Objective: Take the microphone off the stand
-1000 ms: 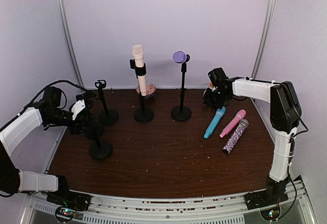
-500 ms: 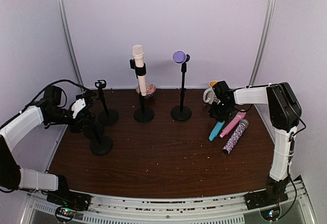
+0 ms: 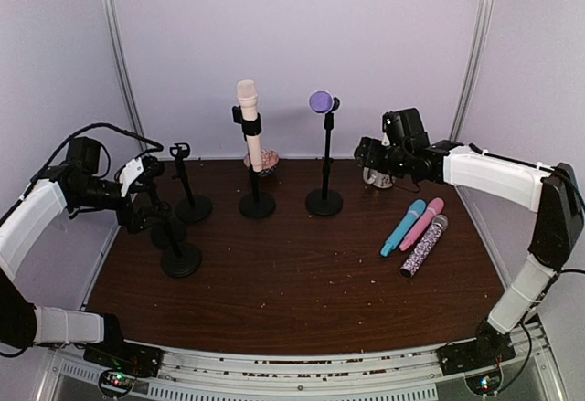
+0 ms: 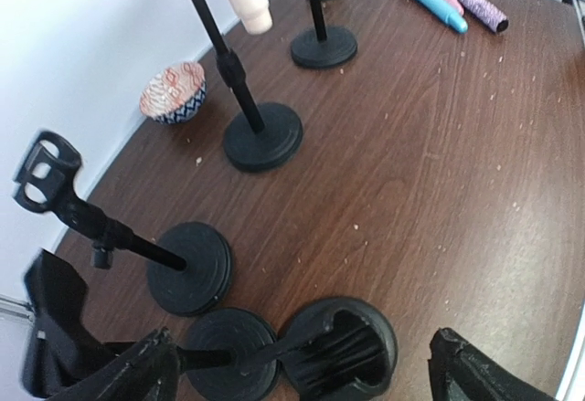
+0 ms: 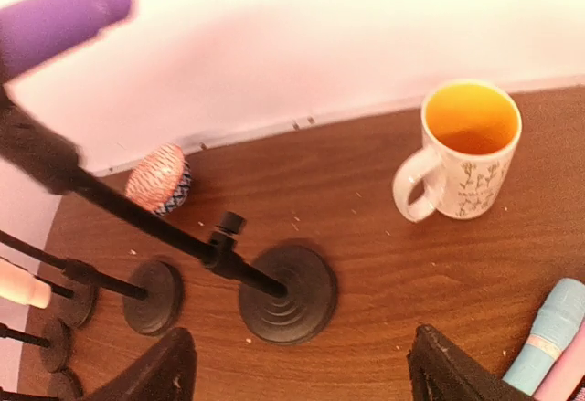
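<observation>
A purple microphone (image 3: 320, 101) sits in the clip of a tall black stand (image 3: 324, 202) at the back middle; in the right wrist view it is a blurred purple microphone (image 5: 64, 17) above the stand's base (image 5: 285, 293). A cream microphone (image 3: 248, 113) stands in a second stand (image 3: 257, 205). My right gripper (image 3: 363, 156) hovers open just right of the purple one's stand, nothing between its fingers (image 5: 155, 369). My left gripper (image 3: 146, 195) is open at the far left, over an empty stand's clip (image 4: 343, 346).
Blue (image 3: 403, 227), pink (image 3: 421, 223) and glittery (image 3: 423, 246) microphones lie side by side at the right. A white mug (image 5: 466, 150) and a patterned bowl (image 5: 157, 180) sit near the back wall. Three empty black stands (image 3: 181, 262) cluster at the left.
The right gripper let go of the blue microphone beside the pink one, rose and swung back left toward the purple microphone's stand. The left gripper opened and drew back from the front empty stand.
</observation>
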Robot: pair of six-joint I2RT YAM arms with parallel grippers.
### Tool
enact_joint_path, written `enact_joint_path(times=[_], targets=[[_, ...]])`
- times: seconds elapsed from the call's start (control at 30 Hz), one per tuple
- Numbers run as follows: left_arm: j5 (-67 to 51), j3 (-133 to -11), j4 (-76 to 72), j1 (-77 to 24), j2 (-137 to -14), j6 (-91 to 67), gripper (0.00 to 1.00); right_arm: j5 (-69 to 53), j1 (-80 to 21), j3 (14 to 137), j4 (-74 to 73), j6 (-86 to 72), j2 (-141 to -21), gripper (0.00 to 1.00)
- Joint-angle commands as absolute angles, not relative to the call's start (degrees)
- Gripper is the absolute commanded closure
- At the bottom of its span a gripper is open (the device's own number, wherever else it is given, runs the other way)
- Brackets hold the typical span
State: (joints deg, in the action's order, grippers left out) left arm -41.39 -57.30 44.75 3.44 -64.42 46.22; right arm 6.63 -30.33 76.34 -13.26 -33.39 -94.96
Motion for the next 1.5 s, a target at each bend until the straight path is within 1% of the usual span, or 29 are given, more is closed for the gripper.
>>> enact_joint_path(times=[0.0, 0.07, 0.13, 0.3, 0.5, 0.6, 0.73, 0.87, 1.0, 1.17, 1.2, 1.3, 1.4, 1.47], targets=[[-45.30, -63.15, 51.11, 3.97, -63.65, 42.35, 0.02, 16.09, -36.89, 75.00, -5.11, -16.49, -90.45, 0.11], [-46.27, -65.11, 53.39, 4.00, -64.11, 41.69, 0.02, 17.52, -39.53, 75.11, -2.52, -10.90, -89.25, 0.01], [-47.01, -66.44, 54.29, 3.97, -64.45, 39.72, 0.02, 18.55, -41.25, 76.31, -1.18, -6.85, -89.10, 0.00], [-48.29, -69.41, 55.16, 4.03, -64.80, 36.20, 0.03, 21.71, -42.81, 83.26, -3.40, -3.24, -92.56, 0.00], [-49.60, -71.84, 57.80, 3.96, -64.30, 35.62, 0.02, 30.94, -48.61, 83.21, 6.79, 10.40, -93.00, 0.02], [-51.08, -72.05, 57.83, 4.00, -63.93, 35.35, 0.02, 35.13, -50.76, 85.14, 10.01, 16.02, -94.58, 0.04], [-53.17, -72.60, 57.83, 3.98, -64.37, 34.63, 0.02, 41.21, -52.95, 91.20, 12.60, 23.19, -98.76, 0.06], [-53.95, -73.36, 57.83, 3.95, -64.80, 33.68, 0.02, 46.34, -53.10, 98.70, 10.15, 25.73, -103.77, 0.10], [-54.25, -73.73, 57.83, 3.98, -64.66, 33.66, 0.02, 48.85, -53.14, 101.05, 8.31, 26.23, -106.00, 0.18], [-55.63, -74.11, 57.83, 3.92, -65.00, 33.60, 0.03, 51.25, -53.14, 97.61, 9.01, 25.67, -105.18, 0.30], [-55.91, -74.29, 57.83, 3.93, -65.19, 33.37, 0.03, 51.38, -53.17, 96.80, 9.28, 25.48, -104.76, 0.34], [-56.86, -75.02, 57.83, 3.90, -65.64, 32.76, 0.04, 50.36, -53.11, 94.87, 10.03, 23.83, -103.24, 0.51], [-57.85, -75.32, 57.62, 3.90, -65.81, 32.22, 0.05, 47.42, -53.09, 93.37, 10.84, 23.05, -101.08, 0.66], [-58.64, -74.97, 56.71, 3.92, -65.54, 31.36, 0.06, 44.29, -53.11, 93.03, 9.93, 22.44, -99.60, 0.74]])
